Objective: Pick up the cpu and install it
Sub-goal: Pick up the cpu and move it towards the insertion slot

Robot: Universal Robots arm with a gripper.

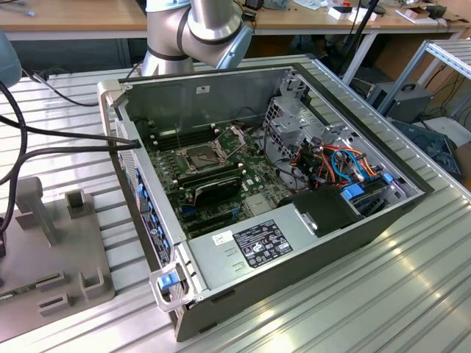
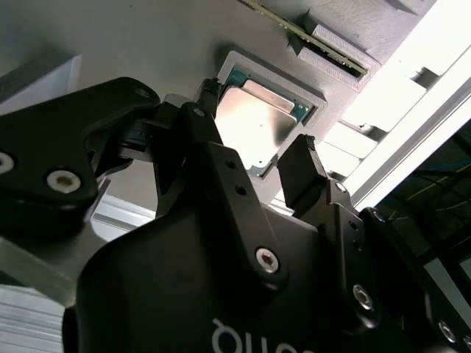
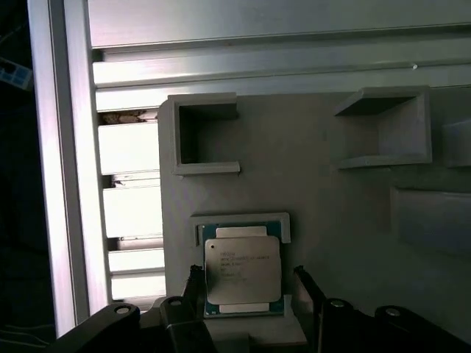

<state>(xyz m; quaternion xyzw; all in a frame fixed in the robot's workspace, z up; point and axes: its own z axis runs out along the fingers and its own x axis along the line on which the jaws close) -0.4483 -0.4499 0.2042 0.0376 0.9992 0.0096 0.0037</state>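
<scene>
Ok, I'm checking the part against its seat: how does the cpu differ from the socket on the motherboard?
The cpu has a pale silver-grey metal top; the socket looks dark. The cpu lies in a recess of the grey fixture, between the fingers of the open gripper; the socket sits on the motherboard inside the case, its frame swung up. Both are flat and roughly square.

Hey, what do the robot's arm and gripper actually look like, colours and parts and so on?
The arm is rounded silver-grey metal tubing with a pale blue cap on its joint. The gripper is matte black, with two jointed fingers built from pinned links. Silver screw heads dot the links, and there is white lettering on the body.
</scene>
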